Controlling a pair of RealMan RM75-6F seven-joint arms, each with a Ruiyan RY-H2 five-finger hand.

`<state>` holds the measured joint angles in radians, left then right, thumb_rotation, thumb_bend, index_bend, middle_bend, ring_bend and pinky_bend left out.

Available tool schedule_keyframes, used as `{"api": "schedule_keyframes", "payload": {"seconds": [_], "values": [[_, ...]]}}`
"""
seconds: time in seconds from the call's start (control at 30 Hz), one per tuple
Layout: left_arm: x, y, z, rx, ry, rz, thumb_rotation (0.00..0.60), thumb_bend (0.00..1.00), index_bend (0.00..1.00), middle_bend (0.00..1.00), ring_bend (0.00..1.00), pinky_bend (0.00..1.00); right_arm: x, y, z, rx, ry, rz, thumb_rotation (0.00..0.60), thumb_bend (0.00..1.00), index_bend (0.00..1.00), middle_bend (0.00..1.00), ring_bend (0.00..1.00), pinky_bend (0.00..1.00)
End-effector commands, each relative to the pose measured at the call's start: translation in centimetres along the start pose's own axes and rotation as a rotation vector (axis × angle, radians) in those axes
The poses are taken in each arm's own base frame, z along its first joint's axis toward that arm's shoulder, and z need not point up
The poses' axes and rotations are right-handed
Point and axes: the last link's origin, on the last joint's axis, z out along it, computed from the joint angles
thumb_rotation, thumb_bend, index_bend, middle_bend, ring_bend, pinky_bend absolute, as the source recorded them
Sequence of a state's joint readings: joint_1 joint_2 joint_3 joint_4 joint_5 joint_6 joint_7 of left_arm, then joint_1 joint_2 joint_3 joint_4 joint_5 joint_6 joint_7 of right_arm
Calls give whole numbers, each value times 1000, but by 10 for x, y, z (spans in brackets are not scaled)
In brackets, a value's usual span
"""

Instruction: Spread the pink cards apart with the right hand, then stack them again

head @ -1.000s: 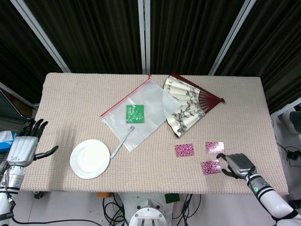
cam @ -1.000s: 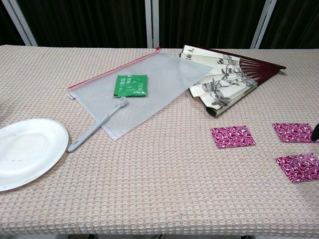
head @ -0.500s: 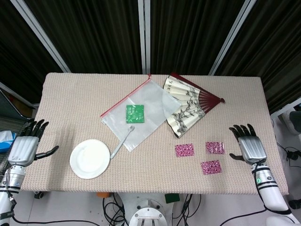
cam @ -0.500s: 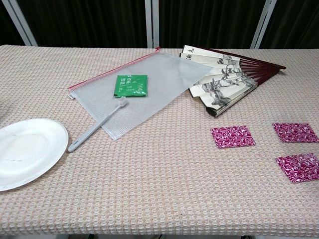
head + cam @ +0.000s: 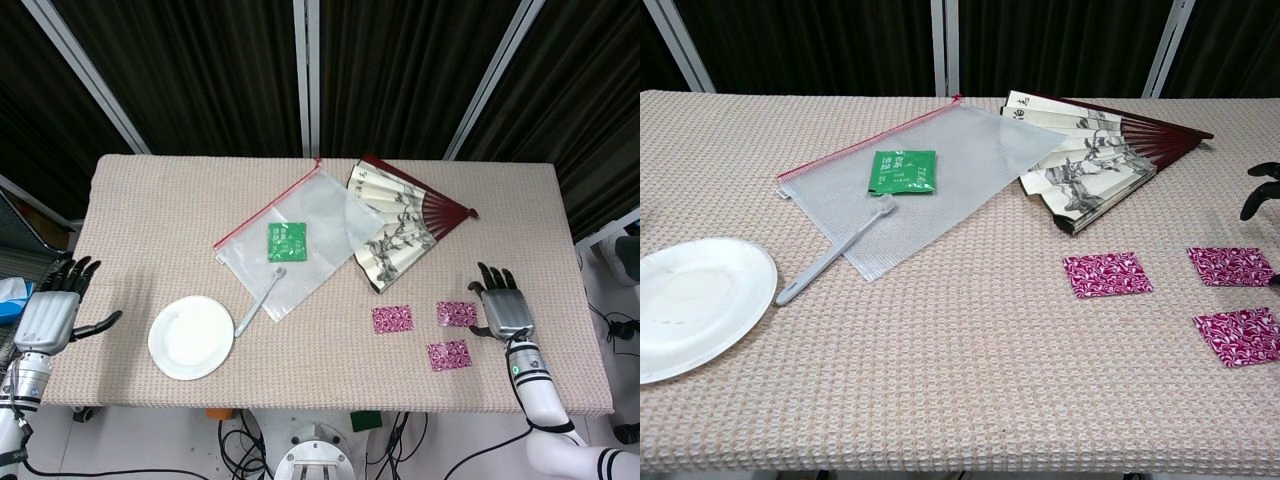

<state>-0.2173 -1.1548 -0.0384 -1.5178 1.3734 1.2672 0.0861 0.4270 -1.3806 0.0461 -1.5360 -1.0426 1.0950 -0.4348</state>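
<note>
The right hand (image 5: pixel 503 305), empty with fingers spread, had moved inward since half a second before and hovered just beside the far-right pink card (image 5: pixel 457 314), while the three pink cards (image 5: pixel 448 354) lay unmoved, apart on the table (image 5: pixel 150 220), below the fan (image 5: pixel 395 222).

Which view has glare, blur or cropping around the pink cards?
Head view: sharp and evenly lit, all three pink cards clear, right hand beside them. Chest view: no glare either, but the right hand is cropped at the frame edge, only dark fingers showing.
</note>
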Motion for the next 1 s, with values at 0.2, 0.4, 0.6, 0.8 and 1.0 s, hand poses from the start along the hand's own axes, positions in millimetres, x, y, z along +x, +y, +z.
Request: {"api": "schedule_keyframes", "payload": {"seconds": [0.2, 0.4, 0.6, 0.8, 1.0], "values": [[0, -1, -1, 1, -3, -1, 0, 50, 0, 0, 0, 150, -4, -2, 2, 2, -29, 2, 600, 326, 336, 0, 0, 0], [0, -2, -1, 4, -5, 2, 0, 49, 0, 0, 0, 150, -6, -8, 4, 16, -50, 6, 600, 378, 338, 0, 0, 0], [1, -3, -1, 5, -3, 3, 0, 50, 0, 0, 0, 150, -10, -11, 6, 24, -66, -2, 600, 426, 345, 0, 0, 0], [1, -3, -1, 6, -2, 4, 0, 50, 0, 0, 0, 150, -11, -14, 8, 24, -82, 0, 600, 477, 367, 0, 0, 0], [2, -3, -1, 5, -1, 4, 0, 49, 0, 0, 0, 150, -7, -14, 7, 24, -63, 3, 600, 485, 435, 0, 0, 0]]}}
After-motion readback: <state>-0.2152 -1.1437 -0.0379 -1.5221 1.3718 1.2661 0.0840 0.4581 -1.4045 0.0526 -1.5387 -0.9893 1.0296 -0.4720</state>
